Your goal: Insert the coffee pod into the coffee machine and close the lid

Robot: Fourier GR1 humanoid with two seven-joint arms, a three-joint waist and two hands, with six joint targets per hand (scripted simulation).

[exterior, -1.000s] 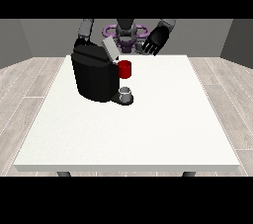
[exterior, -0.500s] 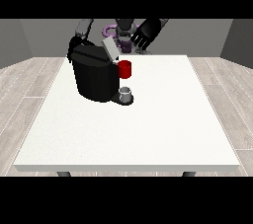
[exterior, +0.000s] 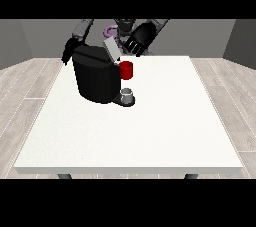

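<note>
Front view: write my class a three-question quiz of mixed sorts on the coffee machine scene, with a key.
1. True or false: the coffee machine stands on the white table.
2. The hand at the view's right is: A) flat on the table, B) raised beside the machine's tilted grey lid, C) under the table.
3. Fill in: a small grey thing sits at the machine's base, below a ___ thing at the machine.

Key: 1 true; 2 B; 3 red.
</note>
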